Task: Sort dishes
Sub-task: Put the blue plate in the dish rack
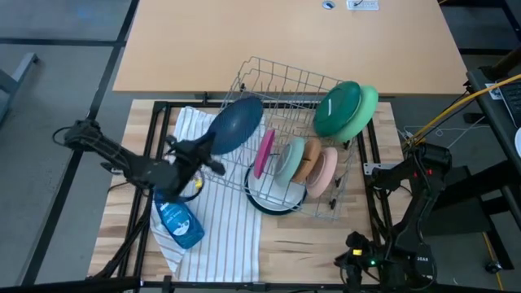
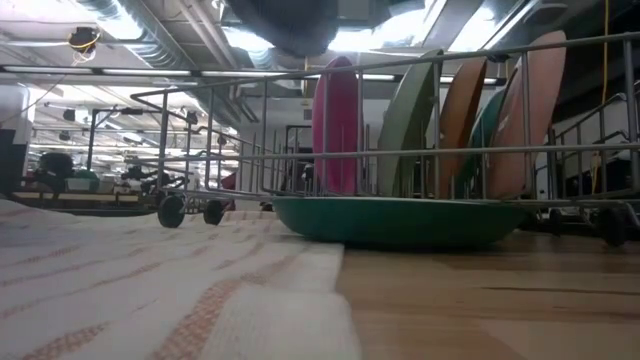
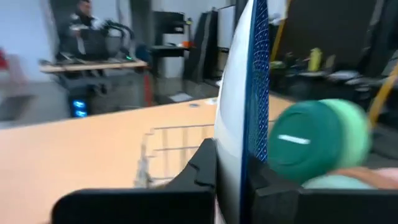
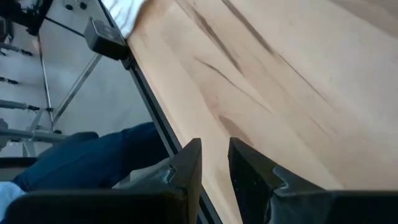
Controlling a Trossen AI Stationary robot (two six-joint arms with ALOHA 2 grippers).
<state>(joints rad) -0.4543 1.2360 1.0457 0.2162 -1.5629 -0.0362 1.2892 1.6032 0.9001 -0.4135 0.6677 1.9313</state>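
So, high view: left gripper is clamped on the rim of a dark blue plate, which sticks out past the fingers, held up over the near-left corner of the wire rack. Magenta plate, sage, tan and peach plates stand on edge in the rack; dark green bowl and light green one lean at its right end. Soap bottle lies on the striped towel. Right arm is parked at the table's right edge. Low view: teal dish sits flat under the upright plates. Left wrist view: plate edge-on between the closed fingers. Right wrist view: right gripper has a narrow gap between its fingers, nothing held, over bare wood.
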